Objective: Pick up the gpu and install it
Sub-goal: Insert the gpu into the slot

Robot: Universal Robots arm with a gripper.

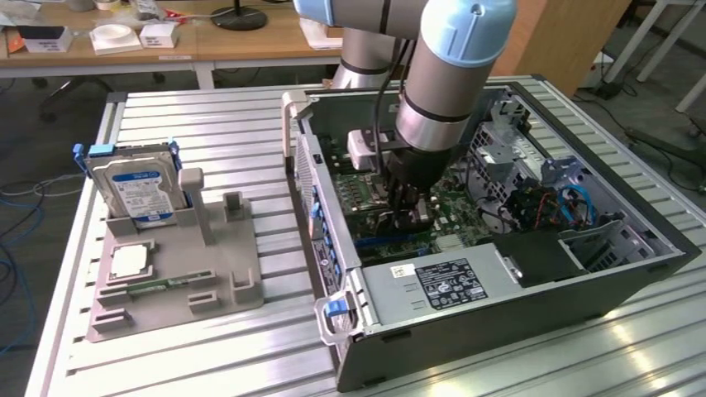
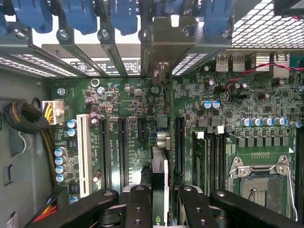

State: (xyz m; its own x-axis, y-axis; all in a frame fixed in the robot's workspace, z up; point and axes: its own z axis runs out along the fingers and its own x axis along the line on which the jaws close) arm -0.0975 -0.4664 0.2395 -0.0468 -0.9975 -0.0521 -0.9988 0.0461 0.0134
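The arm reaches down into the open computer case point(image 1: 617, 273), which lies on its side on the slatted metal worktop point(image 1: 221, 116); the end effector point(image 1: 406, 217) is low over the green motherboard point(image 1: 464, 211) inside the case. In the wrist view the end effector point(image 2: 160, 199) is closed on the gpu point(image 2: 159, 185), a thin dark card held edge-on between the two black fingers point(image 2: 137, 204); the card stands upright over the motherboard point(image 2: 128, 137), in line with the long black expansion slots point(image 2: 122, 147) and between them; its far end reaches the metal bracket point(image 2: 161, 42) at the case's rear wall, among the blue slot latches point(image 2: 78, 16); whether the card is fully seated cannot be told.

Within the case, the silver-grey power supply point(image 1: 441, 285) with its white label sits at the near end; a drive cage point(image 1: 601, 244) and blue cables point(image 1: 579, 203) lie toward the exterior view's right; the wrist view shows an empty processor socket point(image 2: 261, 175) and a braided cable bundle point(image 2: 28, 118) by the case wall.

On the exterior view's left, a grey parts holder point(image 1: 221, 273) rests on the worktop, just beside the case; in it a silver hard drive point(image 1: 135, 186) with a blue-white label stands upright in its slot; a processor chip point(image 1: 131, 263) lies flat in a recess; a narrow green memory stick point(image 1: 155, 287) lies in a groove near the holder's front.
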